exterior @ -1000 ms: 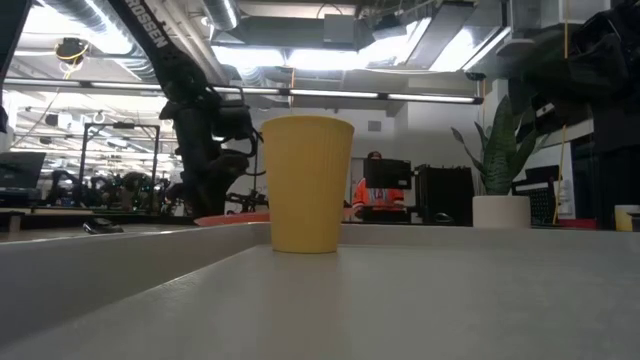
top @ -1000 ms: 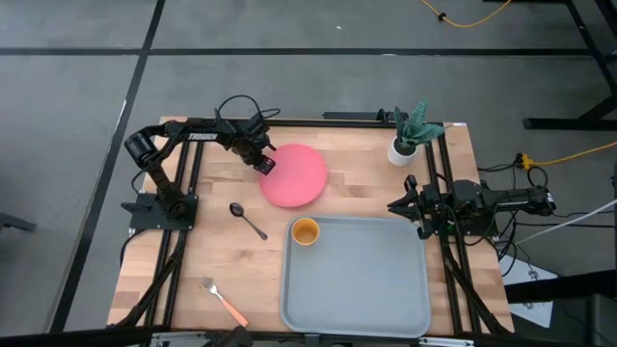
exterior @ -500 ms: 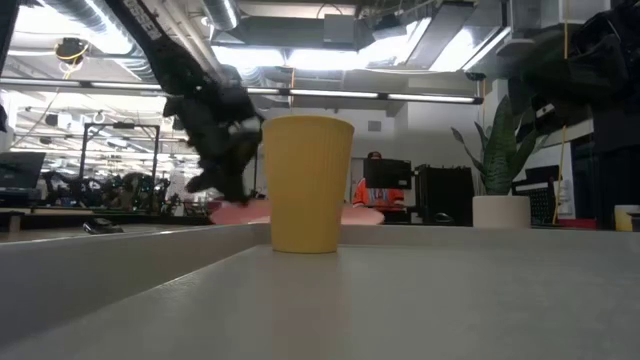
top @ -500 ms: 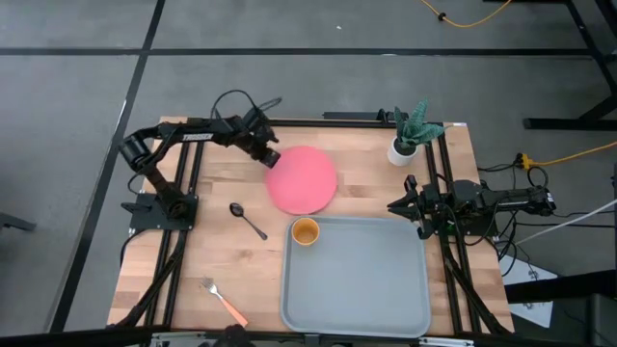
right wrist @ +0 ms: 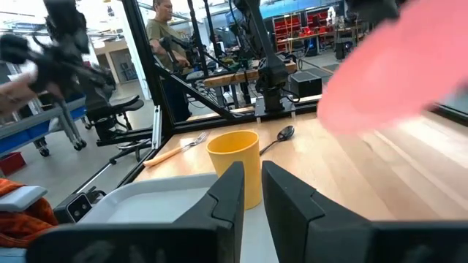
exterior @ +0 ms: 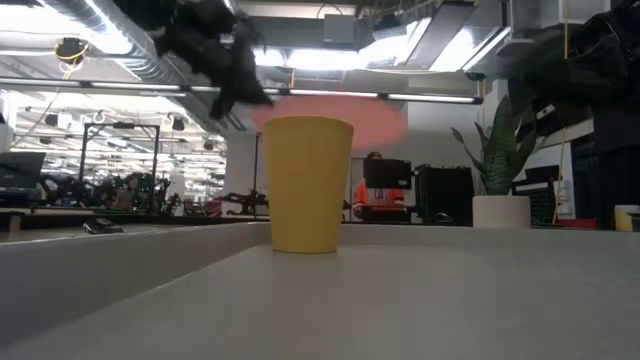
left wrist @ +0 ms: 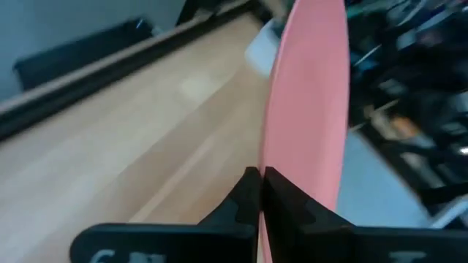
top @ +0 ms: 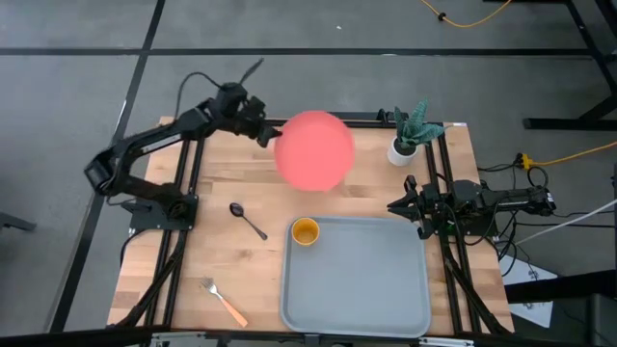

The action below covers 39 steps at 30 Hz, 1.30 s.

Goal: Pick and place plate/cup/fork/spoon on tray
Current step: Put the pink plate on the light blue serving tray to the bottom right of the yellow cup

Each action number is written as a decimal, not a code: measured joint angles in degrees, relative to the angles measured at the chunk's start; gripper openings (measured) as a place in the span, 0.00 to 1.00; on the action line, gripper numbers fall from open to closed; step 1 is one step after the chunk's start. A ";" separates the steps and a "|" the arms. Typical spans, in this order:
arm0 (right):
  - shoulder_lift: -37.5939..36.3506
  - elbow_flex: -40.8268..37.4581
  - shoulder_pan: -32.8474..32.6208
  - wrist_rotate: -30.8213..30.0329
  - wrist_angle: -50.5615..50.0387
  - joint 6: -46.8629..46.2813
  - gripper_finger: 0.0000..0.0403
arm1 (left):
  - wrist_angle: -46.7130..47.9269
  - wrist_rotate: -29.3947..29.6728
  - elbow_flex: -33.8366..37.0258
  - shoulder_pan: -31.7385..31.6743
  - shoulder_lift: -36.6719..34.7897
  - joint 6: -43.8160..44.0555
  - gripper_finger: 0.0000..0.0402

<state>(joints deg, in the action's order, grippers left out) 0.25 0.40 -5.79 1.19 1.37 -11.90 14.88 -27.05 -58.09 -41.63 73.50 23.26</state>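
Because the left gripper [top: 264, 132] has its fingers clamped on the plate's [top: 314, 149] rim, the plate hangs above the counter [top: 366, 188], at twelve o'clock from the tray [top: 366, 289].

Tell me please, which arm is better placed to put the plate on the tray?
The left. The left gripper already holds the plate by its edge, lifted above the table. The right gripper waits beside the tray, holding nothing.
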 joint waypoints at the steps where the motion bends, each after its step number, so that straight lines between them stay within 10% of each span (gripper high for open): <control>1: 0.00 0.00 0.00 0.00 0.00 -0.01 0.14 | 0.00 -0.32 -0.85 0.64 -1.09 0.46 0.00; 14: -0.02 0.00 -0.01 -0.82 1.55 0.35 0.14 | 0.02 4.01 -4.98 26.05 -6.50 11.42 0.00; 24: -0.02 0.00 0.00 -17.99 3.04 0.34 0.14 | -12.78 15.11 -4.98 46.38 3.95 12.80 0.00; 39: -0.02 0.00 0.00 -18.08 3.98 0.14 0.14 | -25.92 15.75 -4.96 53.49 22.65 16.38 0.00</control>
<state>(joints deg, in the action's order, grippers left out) 0.23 0.40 -5.79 -16.88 5.34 -11.76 -11.04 -11.31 -63.05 11.87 96.15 39.64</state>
